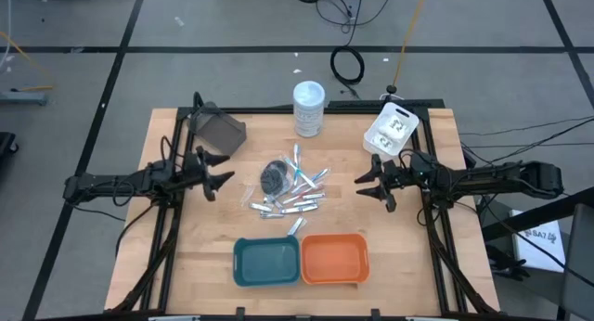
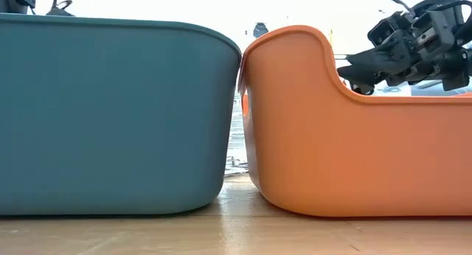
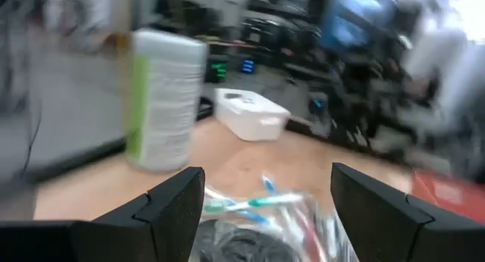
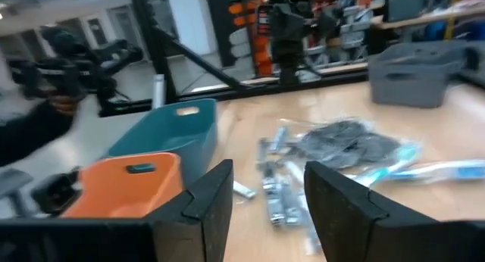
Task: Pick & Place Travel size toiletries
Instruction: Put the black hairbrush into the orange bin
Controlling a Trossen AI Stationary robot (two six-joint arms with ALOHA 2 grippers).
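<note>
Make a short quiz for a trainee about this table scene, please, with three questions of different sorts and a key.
1. True or false: the teal tray already holds toiletries.
2. Multiple choice: the pile of toiletries lies (A) between the two grippers, (B) inside the orange tray, (C) behind the white-lidded jar.
3. Fill in: the jaws of the left gripper and the right gripper are both ____.

Key: 1 false, both trays look empty from above. 2 A. 3 open, and holding nothing.

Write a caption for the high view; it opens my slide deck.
Toiletries piled mid-table, teal tray and orange tray beside each other, left pincer and right pincer open on either side.
</note>
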